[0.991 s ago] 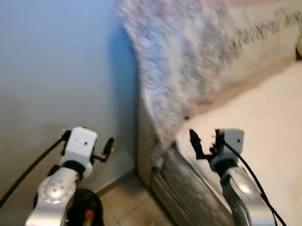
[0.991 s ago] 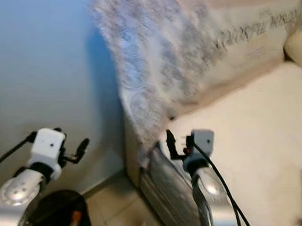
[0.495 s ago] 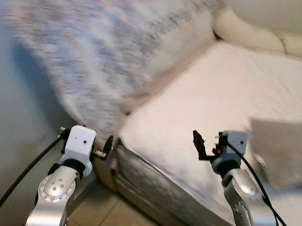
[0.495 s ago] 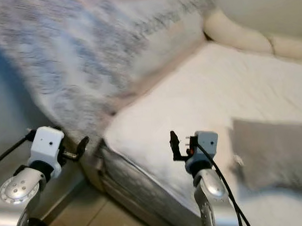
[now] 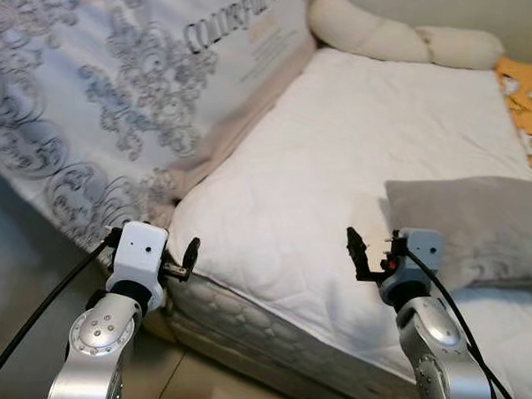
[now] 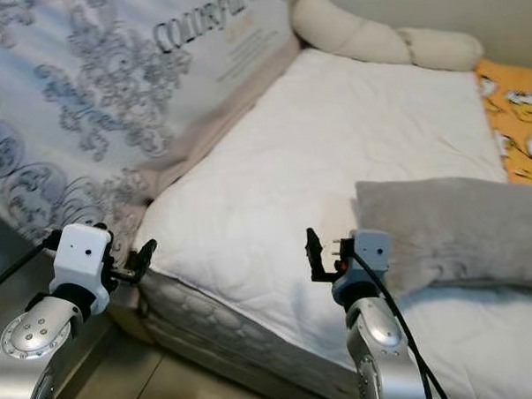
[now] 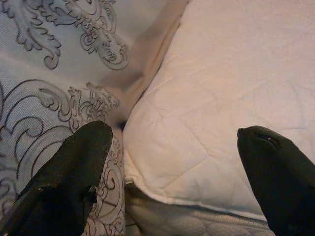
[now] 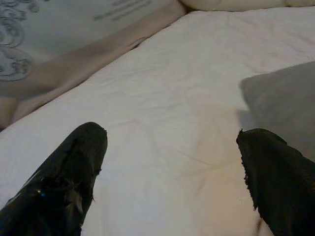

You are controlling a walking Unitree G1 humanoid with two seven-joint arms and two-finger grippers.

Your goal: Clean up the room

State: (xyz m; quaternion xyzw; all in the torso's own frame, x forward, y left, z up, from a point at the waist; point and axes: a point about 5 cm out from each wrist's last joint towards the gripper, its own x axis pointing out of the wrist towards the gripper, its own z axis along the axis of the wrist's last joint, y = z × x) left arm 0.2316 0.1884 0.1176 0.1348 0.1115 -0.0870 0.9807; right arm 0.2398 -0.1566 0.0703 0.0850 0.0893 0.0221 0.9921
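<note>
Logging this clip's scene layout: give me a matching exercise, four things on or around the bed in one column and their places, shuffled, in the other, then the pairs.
Things:
1. grey pillow
2. cream bolster
3. orange printed fabric
4. patterned cloth-covered headboard

Places:
A. along the bed's far end
B. standing against the bed's left side
C. at the bed's far right edge
D. lying on the white quilted bed, just beyond the right pincer

Pairs: 1-D, 2-A, 3-C, 4-B
</note>
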